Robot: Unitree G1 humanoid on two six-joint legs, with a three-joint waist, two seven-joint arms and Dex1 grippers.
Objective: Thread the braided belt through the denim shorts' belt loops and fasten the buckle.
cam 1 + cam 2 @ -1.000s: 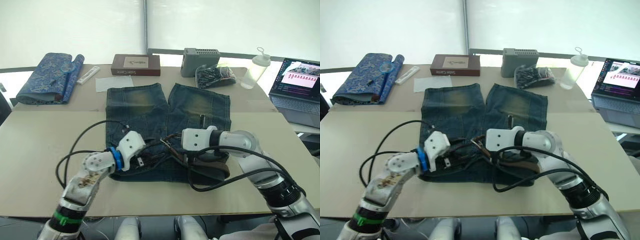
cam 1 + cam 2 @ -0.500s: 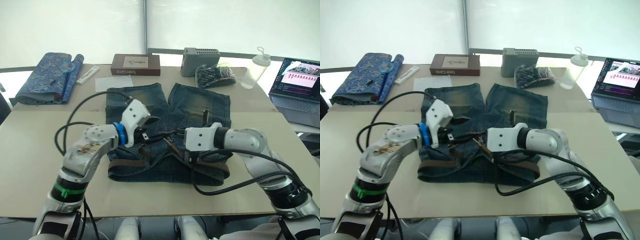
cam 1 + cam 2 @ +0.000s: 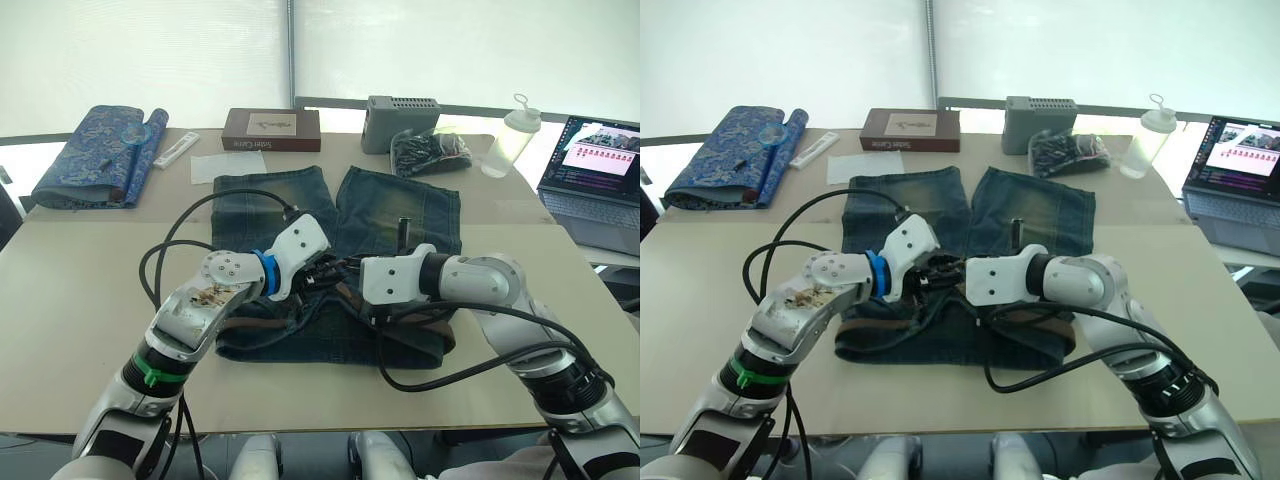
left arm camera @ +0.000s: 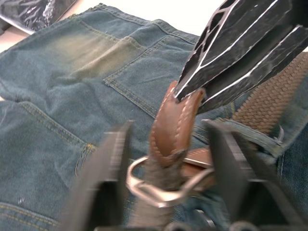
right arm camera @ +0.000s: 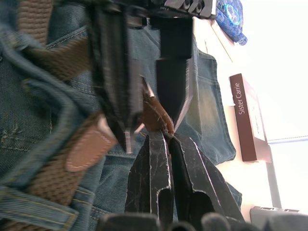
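- The braided belt (image 3: 420,335) runs along the near waistband of the denim shorts (image 3: 300,215).
- Above the waistband's middle, the right gripper (image 5: 166,134) pinches the belt's leather tip, presenting it.
- The left gripper (image 4: 166,159), jaws spread, brackets the tip to receive it.

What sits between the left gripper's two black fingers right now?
In the left wrist view, the brown leather end of the braided belt sits between the left gripper's open fingers; the right gripper pinches that leather end.
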